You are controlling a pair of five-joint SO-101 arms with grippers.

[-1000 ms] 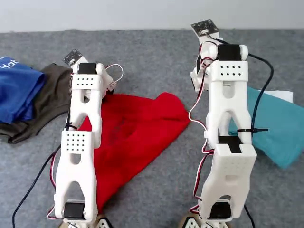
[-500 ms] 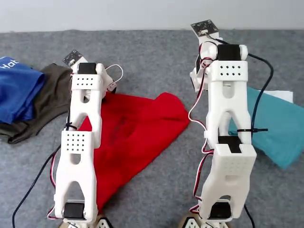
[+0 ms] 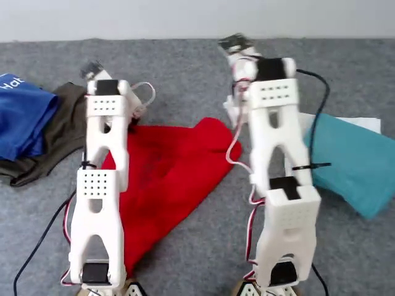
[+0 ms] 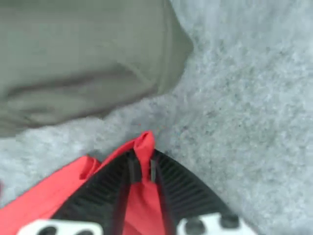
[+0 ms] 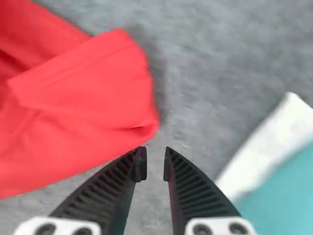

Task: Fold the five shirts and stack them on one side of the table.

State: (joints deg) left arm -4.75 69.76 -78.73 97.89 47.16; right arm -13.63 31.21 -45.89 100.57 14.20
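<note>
The red shirt [image 3: 166,179] lay spread in the middle of the grey table [image 3: 185,74], between the 2 arms. Its far edge was lumpy and one long corner trailed toward the near edge.

The left gripper [image 4: 142,169] sat at the shirt's far-left corner. Its 2 fingers were closed tight on a small upright fold of red cloth that stuck out just past the tips. Just beyond that pinch lay bare table, then the olive shirt [image 4: 83,58].

In the high view the olive shirt [image 3: 58,132] lay crumpled at the left. It touched the blue shirt [image 3: 21,120] and was partly under it. The blue shirt carried white lettering at the picture's left edge, where the frame cut it off.

The right gripper [image 5: 154,164] hung over bare table just beside the red shirt's [image 5: 73,112] rounded far-right corner. Its fingers stood a narrow gap apart with nothing between them, and grey table showed through the gap.

On the right side of the table lay the teal shirt [image 3: 352,166], roughly folded and partly hidden by the right arm [image 3: 278,154]. A white cloth [image 3: 364,123] showed at its far edge, touching it. In the right wrist view the same white cloth [image 5: 264,142] and teal shirt [image 5: 288,196] lay near the gripper, apart from the red shirt.
</note>
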